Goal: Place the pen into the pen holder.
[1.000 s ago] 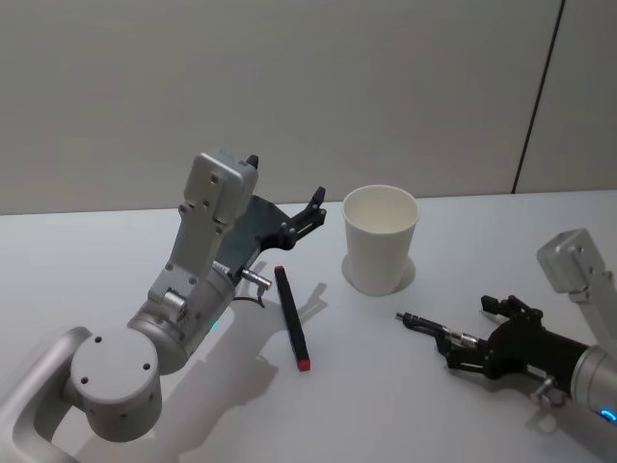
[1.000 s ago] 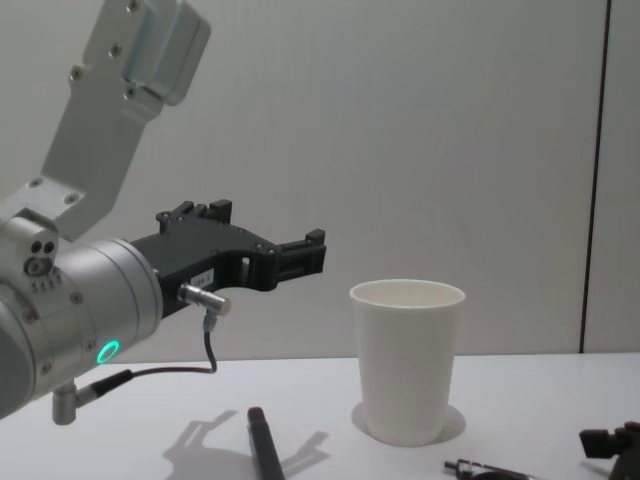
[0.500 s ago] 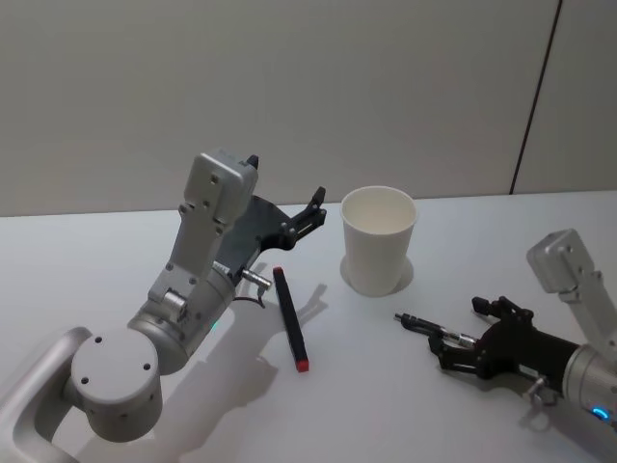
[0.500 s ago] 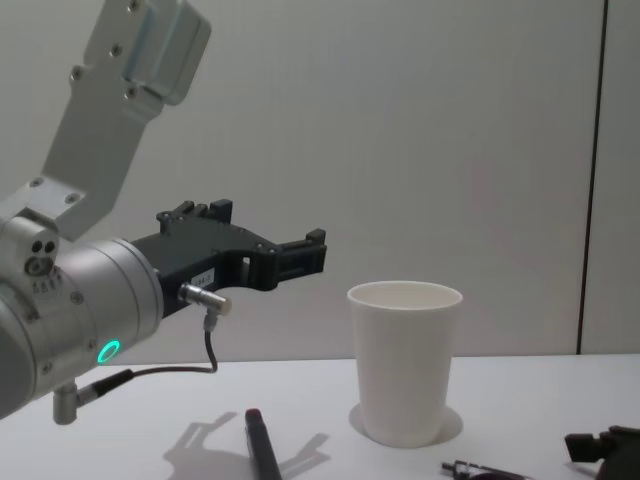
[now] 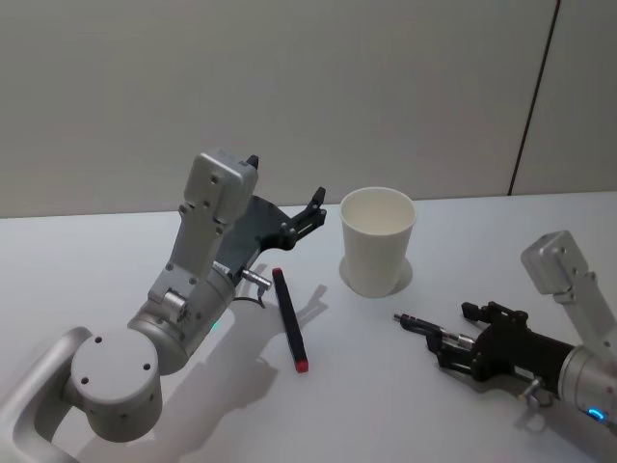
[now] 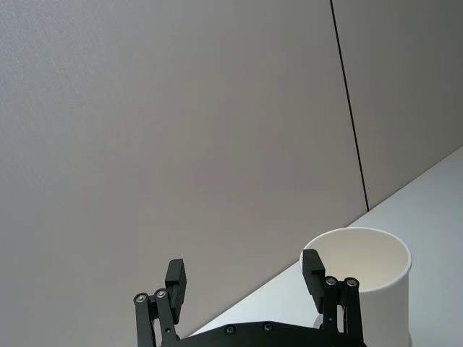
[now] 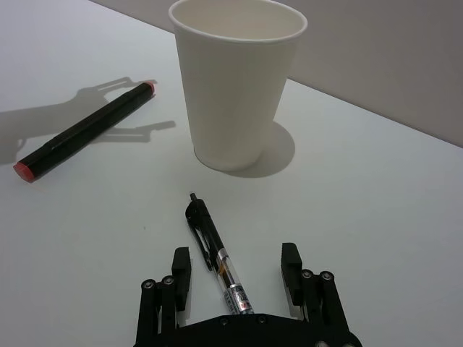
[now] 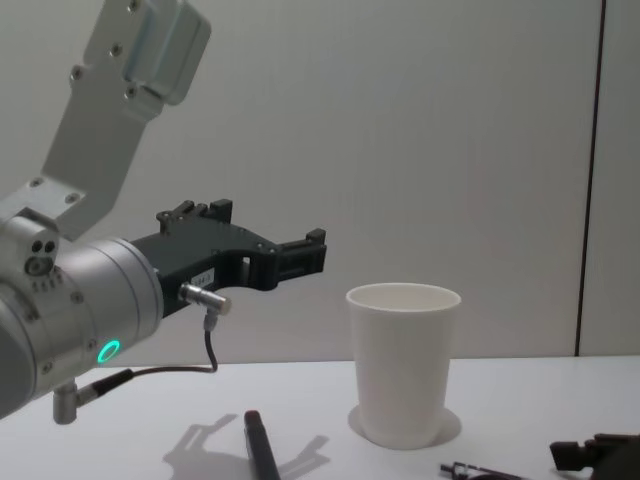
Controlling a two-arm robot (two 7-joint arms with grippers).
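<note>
I see the flat white table (image 5: 116,251) running across my head view, with everything sitting on it.

My left arm comes in from the near left, and the left gripper (image 5: 310,212) is raised off the surface. Its black fingers are spread wide and hold nothing, and they point toward the cup. From the left wrist, the left gripper (image 6: 244,275) frames the cup's rim beyond one fingertip.

The pen holder (image 5: 377,241), a plain white paper cup with a rolled rim, stands upright in the middle of the table.

The right gripper (image 5: 461,338) sits low at the near right. Its fingers are parted and grip nothing.

A black marker with red ends (image 5: 290,318) lies flat to the left of the cup, below the left gripper.

The slim black-and-clear ballpoint pen (image 7: 210,242) lies on the table in front of the cup and apart from it. Its tip end sits between the right gripper's spread fingers, and its clicker end points toward the cup.
</note>
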